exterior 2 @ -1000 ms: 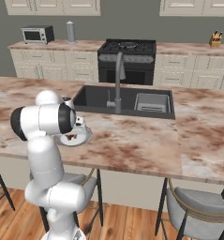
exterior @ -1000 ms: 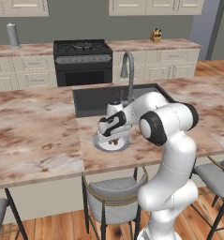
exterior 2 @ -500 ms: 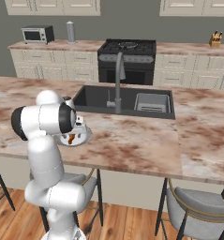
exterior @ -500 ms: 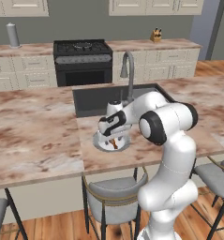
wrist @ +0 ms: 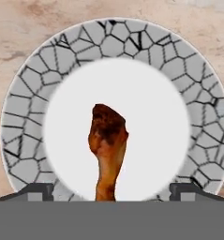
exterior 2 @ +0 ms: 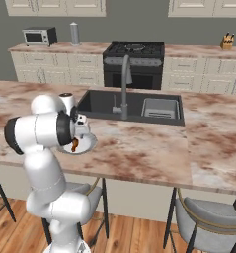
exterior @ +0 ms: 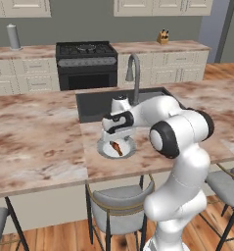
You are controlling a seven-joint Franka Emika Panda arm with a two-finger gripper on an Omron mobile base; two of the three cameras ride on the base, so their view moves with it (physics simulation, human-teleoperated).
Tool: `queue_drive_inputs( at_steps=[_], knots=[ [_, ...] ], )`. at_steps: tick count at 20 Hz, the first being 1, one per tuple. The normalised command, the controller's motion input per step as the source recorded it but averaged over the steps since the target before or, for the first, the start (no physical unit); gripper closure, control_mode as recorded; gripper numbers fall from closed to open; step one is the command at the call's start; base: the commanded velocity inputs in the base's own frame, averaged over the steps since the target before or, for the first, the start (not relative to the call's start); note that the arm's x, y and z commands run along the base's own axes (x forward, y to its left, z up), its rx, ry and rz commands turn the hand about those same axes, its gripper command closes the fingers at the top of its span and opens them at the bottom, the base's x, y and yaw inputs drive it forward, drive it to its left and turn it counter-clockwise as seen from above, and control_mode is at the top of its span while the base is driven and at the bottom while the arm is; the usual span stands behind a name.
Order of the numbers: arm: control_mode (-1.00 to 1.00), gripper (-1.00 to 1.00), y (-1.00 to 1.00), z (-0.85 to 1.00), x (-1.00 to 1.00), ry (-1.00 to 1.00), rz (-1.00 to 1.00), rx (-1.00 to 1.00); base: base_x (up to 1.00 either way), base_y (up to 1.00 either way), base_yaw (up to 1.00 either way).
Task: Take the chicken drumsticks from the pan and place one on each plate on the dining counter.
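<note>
A white plate (wrist: 24,108) with a grey crackled rim sits on the dining counter (exterior: 35,142) right below my hand. One chicken drumstick (wrist: 107,145) lies in its middle, dark meaty end up in the hand view. My gripper (wrist: 112,191) hangs open just above it, and its fingertips (wrist: 38,190) stand wide apart on either side of the bone without touching it. From the base I see the same plate (exterior: 103,149) with the drumstick (exterior: 117,147) under the gripper (exterior: 116,137). The plate (exterior 2: 90,143) lies in front of the sink. I cannot make out the pan.
The dark sink (exterior: 94,105) and its curved tap (exterior: 134,73) lie just behind the plate. A black stove (exterior: 85,51) stands on the far counter. Grey stools (exterior: 113,198) (exterior 2: 208,217) are tucked under the counter's near edge.
The gripper has gone from shut to wide open, and the drumstick it held now lies loose on the plate. The arm has lifted the gripper up off the plate.
</note>
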Motion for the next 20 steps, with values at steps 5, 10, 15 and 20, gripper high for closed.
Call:
queue_drive_inputs(
  at_steps=[5, 10, 15, 20],
  knots=[
    [-1.0, -1.0, -0.05, 0.29, -0.93, -0.02, -0.09, 0.02, 0.0, 0.0, 0.0],
    [-1.0, -1.0, -0.2, 0.19, -1.0, -0.05, -0.09, 0.01, 0.0, 0.0, 0.0],
    [-1.0, -1.0, -0.32, 0.25, -0.98, 0.0, -0.05, 0.01, 0.0, 0.0, 0.0],
    [-1.0, -1.0, -0.38, 0.26, -1.0, 0.0, -0.02, 0.01, 0.0, 0.0, 0.0]
  ],
)
